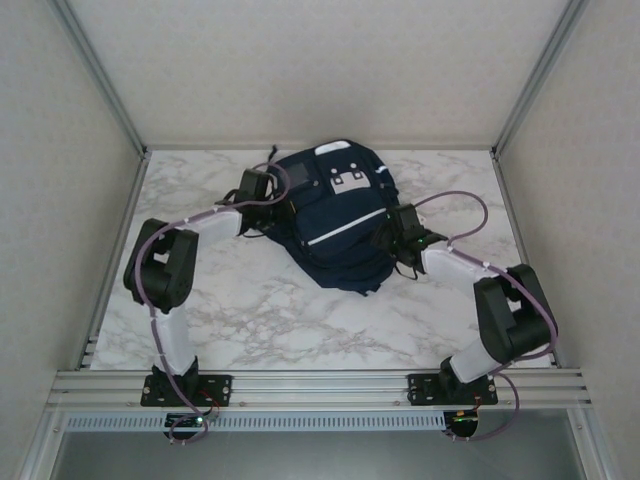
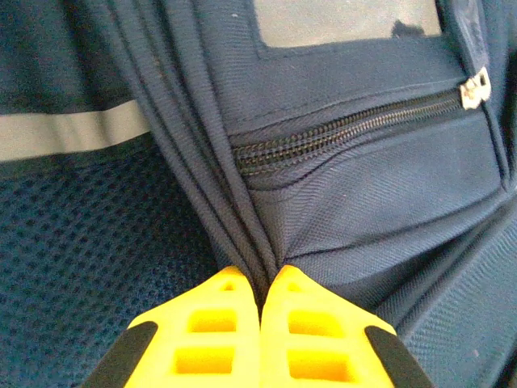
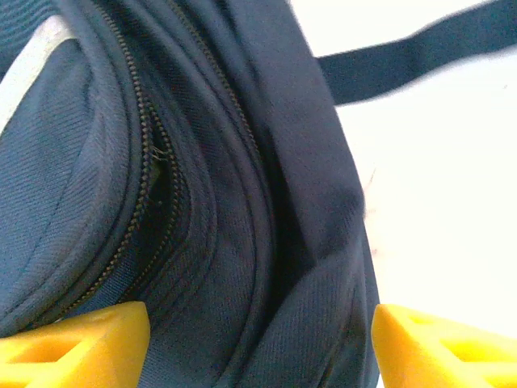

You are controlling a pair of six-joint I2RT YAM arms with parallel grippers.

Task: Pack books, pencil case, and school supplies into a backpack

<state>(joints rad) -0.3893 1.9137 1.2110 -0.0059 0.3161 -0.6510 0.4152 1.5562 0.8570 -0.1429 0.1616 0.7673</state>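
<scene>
Between the yellow fingers of your left gripper [image 2: 260, 319] a pleat of navy fabric [image 2: 218, 186] is pinched, and the fingers press together on it with no gap visible. Just beyond the pinch runs a pocket zip [image 2: 355, 125] with its teeth meshed and its pull [image 2: 475, 87] at the right end. A reflective stripe [image 2: 65, 133] lies off to the left.

Your right gripper [image 3: 258, 347] stands with its fingers wide apart and the rounded edge of the backpack [image 3: 202, 202] in the gap between them (contact with either finger cannot be confirmed). A zip track [image 3: 141, 162] runs along that edge away from the fingers, and a loose strap [image 3: 420, 48] lies beyond.

Seen from above, the backpack [image 1: 335, 220] lies at the far middle of the marble table [image 1: 260, 310], its long axis running far to near. It sits directly between your grippers, with the left gripper [image 1: 262, 192] on its left flank toward the far end and the right gripper [image 1: 398, 235] at its right flank.

Judgement: the left is anchoring the fabric. The right is nearer the zip track, so any opening move falls to it and should run along the track, not across.
</scene>
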